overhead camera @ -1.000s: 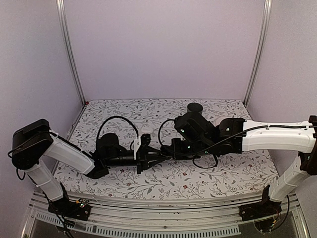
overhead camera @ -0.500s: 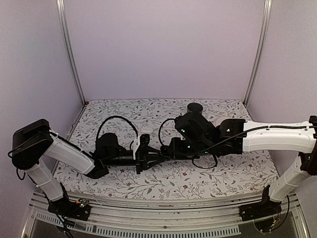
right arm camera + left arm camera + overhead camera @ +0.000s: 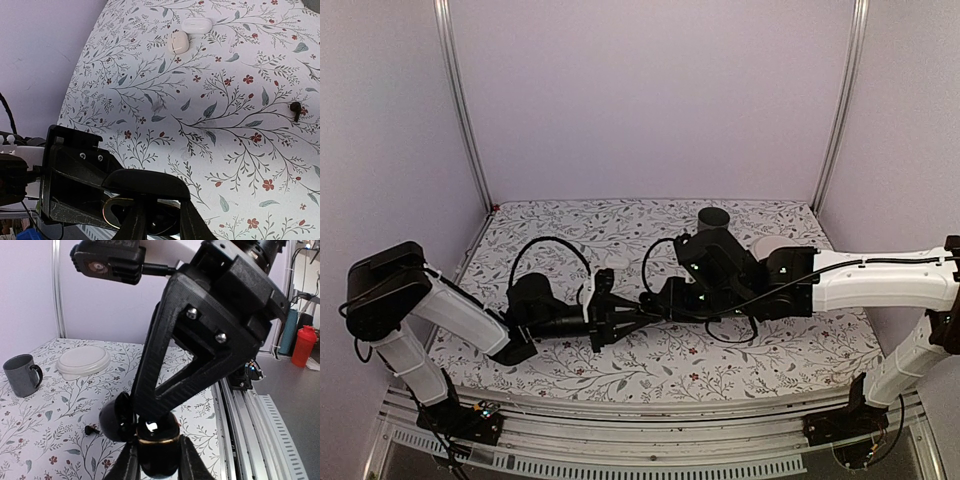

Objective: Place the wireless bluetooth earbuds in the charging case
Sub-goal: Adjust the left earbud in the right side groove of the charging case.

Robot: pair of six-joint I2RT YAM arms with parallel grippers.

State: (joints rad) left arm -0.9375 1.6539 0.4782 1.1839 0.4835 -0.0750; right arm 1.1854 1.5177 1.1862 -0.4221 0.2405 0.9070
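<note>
Gleaming gold-rimmed black case (image 3: pixel 159 456) in left pincer (image 3: pixel 160 466)

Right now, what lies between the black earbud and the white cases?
Nothing: the right wrist view shows bare floral cloth between the black earbud and white cases.

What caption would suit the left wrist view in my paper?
Left gripper holding the open black case, the right gripper at its opening, one black earbud lying on the floral table.

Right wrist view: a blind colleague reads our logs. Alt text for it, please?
The right pincer hangs over an open black case at the bottom edge. Beyond, on floral cloth, lie a black earbud and two white cases.
</note>
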